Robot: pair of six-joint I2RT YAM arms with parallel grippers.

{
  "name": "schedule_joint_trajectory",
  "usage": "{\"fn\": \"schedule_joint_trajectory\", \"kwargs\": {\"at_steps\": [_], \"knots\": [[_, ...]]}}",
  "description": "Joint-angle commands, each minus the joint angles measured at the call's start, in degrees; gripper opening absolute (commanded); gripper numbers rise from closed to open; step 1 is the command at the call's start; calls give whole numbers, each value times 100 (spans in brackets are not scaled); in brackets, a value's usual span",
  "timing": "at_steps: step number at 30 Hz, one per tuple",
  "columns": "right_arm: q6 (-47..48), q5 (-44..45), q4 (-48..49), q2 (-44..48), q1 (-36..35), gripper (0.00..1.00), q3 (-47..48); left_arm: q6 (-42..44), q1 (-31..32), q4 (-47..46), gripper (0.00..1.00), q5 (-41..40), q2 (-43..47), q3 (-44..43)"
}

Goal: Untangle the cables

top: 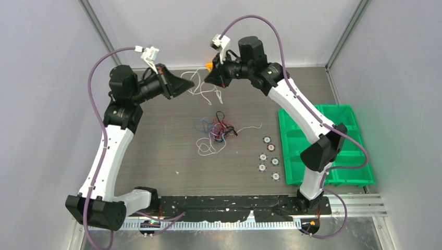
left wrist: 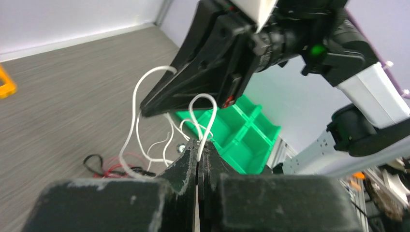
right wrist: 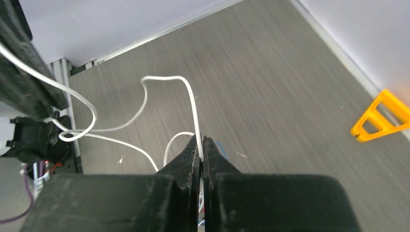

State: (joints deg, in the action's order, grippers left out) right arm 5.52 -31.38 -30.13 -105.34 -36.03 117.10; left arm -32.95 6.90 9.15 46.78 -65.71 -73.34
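While the left gripper (left wrist: 199,151) and the right gripper (right wrist: 201,145) each pinch one white cable (top: 201,94) held up at the far side, the clump (top: 215,130) of red, blue, black and white cables lies knotted on the table (top: 156,156), so most of the untangling looks undone.

The surface (top: 156,151) is grey with fine wood-grain streaks. At frame centre the cables (top: 216,130) mix red, blue, black and white. One white cable (right wrist: 164,77) loops apart. The left pincer (left wrist: 199,147) and right pincer (right wrist: 201,145) are black. The bins (top: 349,117) at right are bright green, and the triangle (right wrist: 382,118) is orange.
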Motion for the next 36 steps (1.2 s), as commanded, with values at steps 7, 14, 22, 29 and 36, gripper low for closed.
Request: {"fn": "schedule_joint_trajectory", "kwargs": {"at_steps": [7, 14, 22, 29, 36], "knots": [[-17, -974, 47, 2398, 667, 10, -2240, -659, 1224, -1254, 0, 451, -1272, -824], [-109, -692, 597, 3109, 700, 14, -3301, -2303, 1492, -2627, 0, 603, -2086, -919], [-46, -211, 901, 2808, 697, 40, -3195, -3634, 1963, -3753, 0, 788, -2532, -819], [88, 382, 947, 2810, 699, 51, -3233, -3721, 2109, -3730, 0, 745, -2533, -728], [117, 399, 982, 3019, 809, 7, -3329, -3534, 2134, -3372, 1, 627, -2568, -759]]}}
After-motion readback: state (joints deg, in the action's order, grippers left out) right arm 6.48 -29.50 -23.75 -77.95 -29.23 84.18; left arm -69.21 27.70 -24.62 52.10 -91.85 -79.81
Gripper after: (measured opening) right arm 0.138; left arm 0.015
